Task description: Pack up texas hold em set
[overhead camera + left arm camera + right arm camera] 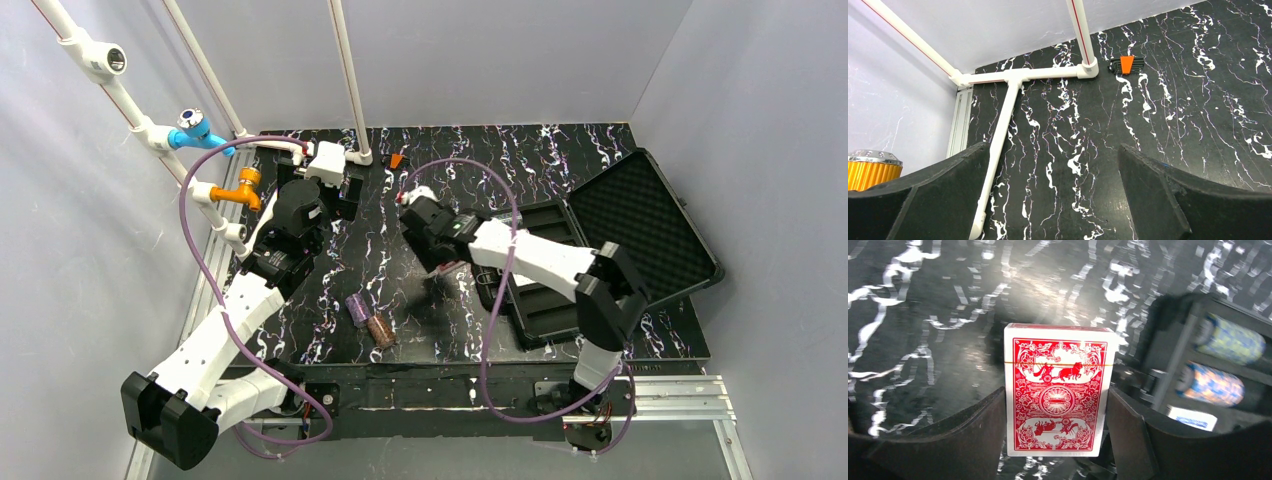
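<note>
My right gripper [1056, 402] is shut on a red-backed deck of cards [1055, 365], one finger pressed against each long side, and holds it just left of the open black case [600, 240]. In the top view the gripper [440, 262] is over the table's middle. The case's tray holds blue-and-yellow chip stacks [1235, 338] and a blue-and-white deck [1193, 417]. A purple chip stack [355, 308] and a brown chip stack [381, 330] lie on the table near the front. My left gripper [1053, 155] is open and empty at the back left.
A white PVC pipe frame [1008, 115] stands at the back left on the black marbled table. An orange-and-black hex key set [1127, 65] lies beside its foot at the back. An orange knob [870, 167] shows at the left edge.
</note>
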